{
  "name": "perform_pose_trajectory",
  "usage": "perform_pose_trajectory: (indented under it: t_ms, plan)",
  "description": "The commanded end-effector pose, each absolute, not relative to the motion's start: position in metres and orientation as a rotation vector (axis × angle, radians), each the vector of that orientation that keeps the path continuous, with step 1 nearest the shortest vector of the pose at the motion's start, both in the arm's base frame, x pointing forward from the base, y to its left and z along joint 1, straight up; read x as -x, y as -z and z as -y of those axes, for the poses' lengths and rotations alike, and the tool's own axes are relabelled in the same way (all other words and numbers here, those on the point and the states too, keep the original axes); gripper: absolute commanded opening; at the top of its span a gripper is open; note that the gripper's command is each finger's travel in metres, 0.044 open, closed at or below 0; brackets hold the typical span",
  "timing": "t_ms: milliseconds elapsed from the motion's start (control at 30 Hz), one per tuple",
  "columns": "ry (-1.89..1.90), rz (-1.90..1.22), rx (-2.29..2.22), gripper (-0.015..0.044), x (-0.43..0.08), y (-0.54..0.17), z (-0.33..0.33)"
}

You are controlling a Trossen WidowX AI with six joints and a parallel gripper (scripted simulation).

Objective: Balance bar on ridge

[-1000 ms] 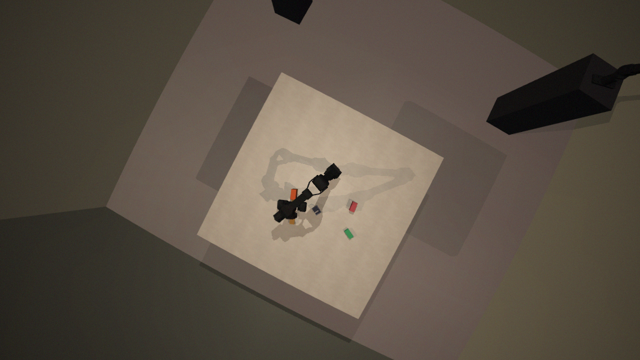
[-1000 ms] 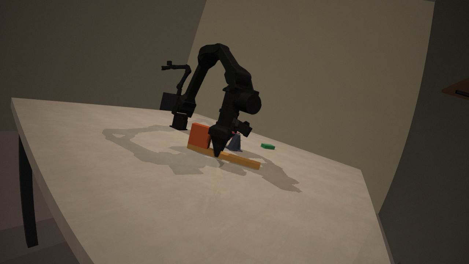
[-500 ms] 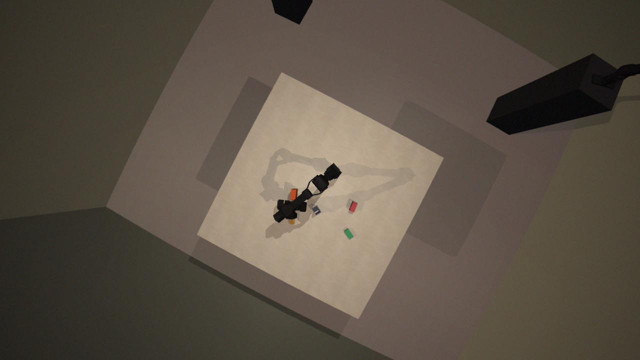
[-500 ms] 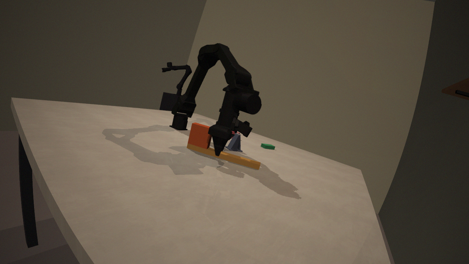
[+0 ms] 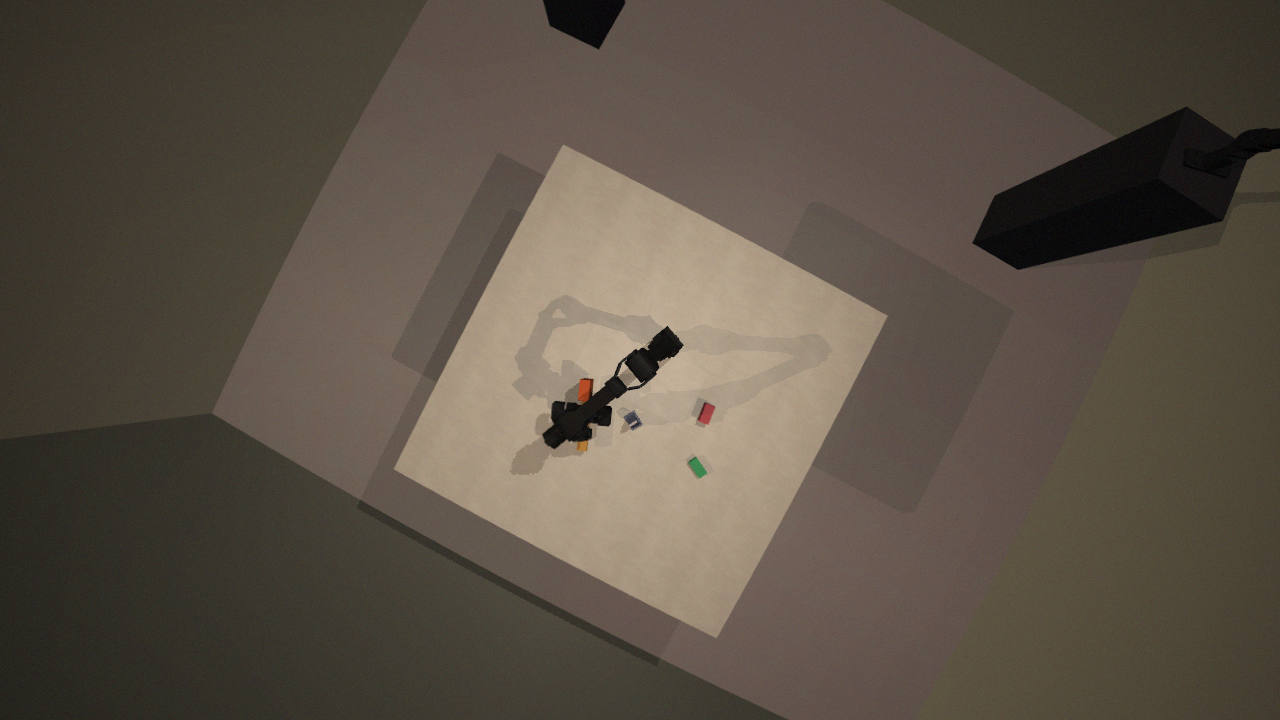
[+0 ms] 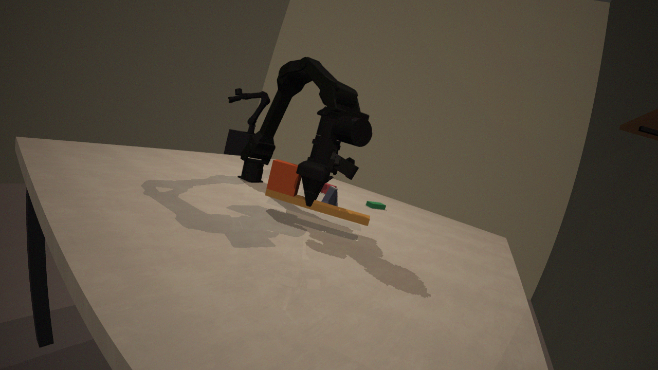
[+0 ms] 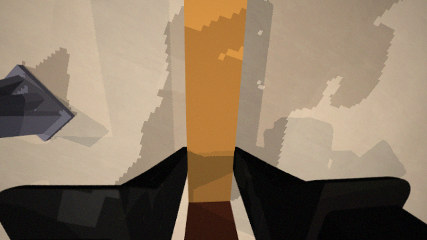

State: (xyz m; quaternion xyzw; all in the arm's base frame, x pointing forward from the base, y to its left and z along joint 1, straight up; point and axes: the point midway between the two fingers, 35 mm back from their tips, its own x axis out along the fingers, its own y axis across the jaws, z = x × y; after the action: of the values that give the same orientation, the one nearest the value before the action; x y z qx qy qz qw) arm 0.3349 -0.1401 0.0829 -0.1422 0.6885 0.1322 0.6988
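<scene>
The orange-yellow bar carries a tall red-orange block on one end. My gripper is shut on the bar beside the block, with one finger on each long side. In the exterior view the bar hangs a little above the table, its shadow apart below it. The blue-grey ridge stands off to the side of the bar, behind it in the exterior view. In the top view the arm hides the bar's middle and the fingertips.
A red block and a green block lie on the table beyond the ridge, as seen from the bar. The arm's base stands at the back in the exterior view.
</scene>
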Motion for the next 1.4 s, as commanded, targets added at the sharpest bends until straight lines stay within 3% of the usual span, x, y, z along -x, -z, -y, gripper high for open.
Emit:
perform_pose_trajectory:
  t_ms: [0, 967, 1367]
  plan:
    - [-0.288, -1.523, 0.32, 0.0, -0.337, -0.098, 0.141]
    - [-0.289, -1.521, 0.318, 0.0, -0.33, -0.167, 0.137]
    - [-0.42, -1.499, 0.447, 0.0, -0.337, -0.167, 0.092]
